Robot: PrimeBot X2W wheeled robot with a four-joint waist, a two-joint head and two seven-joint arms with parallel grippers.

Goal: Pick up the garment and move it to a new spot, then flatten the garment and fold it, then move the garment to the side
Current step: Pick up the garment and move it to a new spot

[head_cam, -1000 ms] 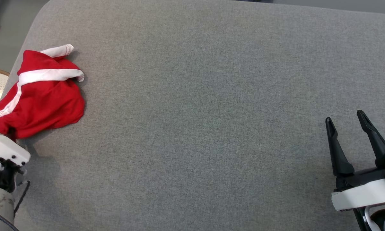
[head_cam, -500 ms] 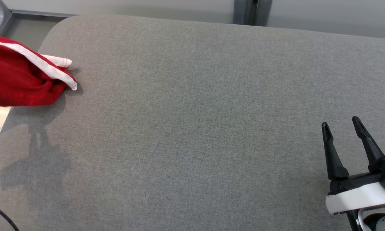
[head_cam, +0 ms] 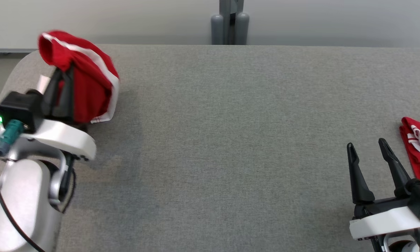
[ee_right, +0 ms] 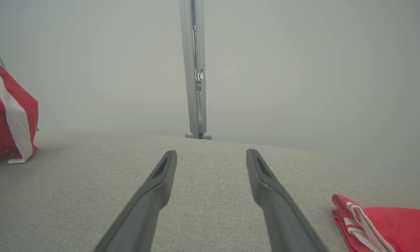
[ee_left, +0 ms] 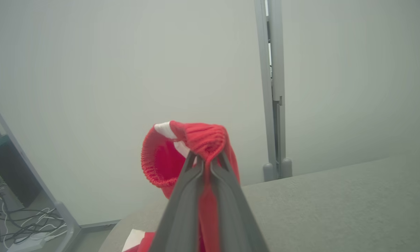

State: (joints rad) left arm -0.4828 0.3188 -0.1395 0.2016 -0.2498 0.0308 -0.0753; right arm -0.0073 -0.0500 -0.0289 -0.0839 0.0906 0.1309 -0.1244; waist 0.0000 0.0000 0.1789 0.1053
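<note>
While the red garment [head_cam: 90,84] hangs from the left gripper [head_cam: 64,71], it is held at the far left end of the grey table [head_cam: 231,140], near the rounded corner. In the left wrist view the two fingers are seen pressed together on the ribbed waistband, so the grasp is judged firm. The long axis of the garment runs downward from the clamped band, with the white stripe along one side. Its lower hem is close to the table surface; whether it touches cannot be told.

The bare middle of the table lies to the right of the left gripper, and it is toward that area that the coming carry is judged to be directed. The left arm is the nearer arm by far. The right gripper [head_cam: 365,143] rests at the near right corner, well apart from the held garment, its fingers spread and nothing between them. A second, folded red garment [head_cam: 418,147] lies just beside it at the right edge.

One second ago the garment lay crumpled on the table at the left edge. It is now lifted and suspended from the fingertips. The head camera has also been raised: the far table edge, a grey post [head_cam: 229,21] and the folded garment have come into view. The right gripper is unchanged in opening.
</note>
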